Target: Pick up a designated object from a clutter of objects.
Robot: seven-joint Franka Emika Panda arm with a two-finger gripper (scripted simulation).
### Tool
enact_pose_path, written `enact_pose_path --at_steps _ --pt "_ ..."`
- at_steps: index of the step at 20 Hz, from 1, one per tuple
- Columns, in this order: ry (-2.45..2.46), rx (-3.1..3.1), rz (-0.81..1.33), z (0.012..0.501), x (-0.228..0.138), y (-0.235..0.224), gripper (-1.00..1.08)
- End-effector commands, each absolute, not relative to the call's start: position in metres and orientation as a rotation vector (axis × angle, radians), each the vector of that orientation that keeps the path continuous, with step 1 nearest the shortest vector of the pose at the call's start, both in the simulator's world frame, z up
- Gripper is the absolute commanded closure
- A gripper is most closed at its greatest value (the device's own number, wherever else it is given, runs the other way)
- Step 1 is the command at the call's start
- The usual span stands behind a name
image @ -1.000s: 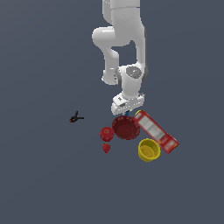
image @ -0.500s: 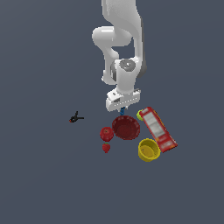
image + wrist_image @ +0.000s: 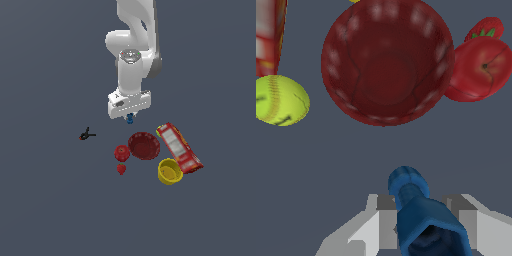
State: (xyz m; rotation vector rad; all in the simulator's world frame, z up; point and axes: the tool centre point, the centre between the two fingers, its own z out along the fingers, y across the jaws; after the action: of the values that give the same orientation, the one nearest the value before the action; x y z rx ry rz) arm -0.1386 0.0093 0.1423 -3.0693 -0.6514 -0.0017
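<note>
step: lift | gripper [image 3: 423, 220] fingers [image 3: 378, 222] closed on the blue piece [image 3: 418, 210], held above the desk [image 3: 50, 200] beside the red bowl [image 3: 144, 145] | next: raise while carrying it off to the side, keeping the grip firm

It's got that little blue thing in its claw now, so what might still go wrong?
The blue piece sits between the gripper fingers with a good part sticking out past them, so it might twist or slip free. If it drops, the red bowl and apple lie close by, and it may land among them.
</note>
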Motion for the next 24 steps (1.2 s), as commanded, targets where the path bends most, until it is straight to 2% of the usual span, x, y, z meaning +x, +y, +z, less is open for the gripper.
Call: enact_pose_path --at_steps 1,24 --pt "-0.651 -3.067 -0.003 0.162 -0.139 -0.007 1.08" --pt "-0.649 -3.073 0.000 0.335 -0.134 -0.162 1.08"
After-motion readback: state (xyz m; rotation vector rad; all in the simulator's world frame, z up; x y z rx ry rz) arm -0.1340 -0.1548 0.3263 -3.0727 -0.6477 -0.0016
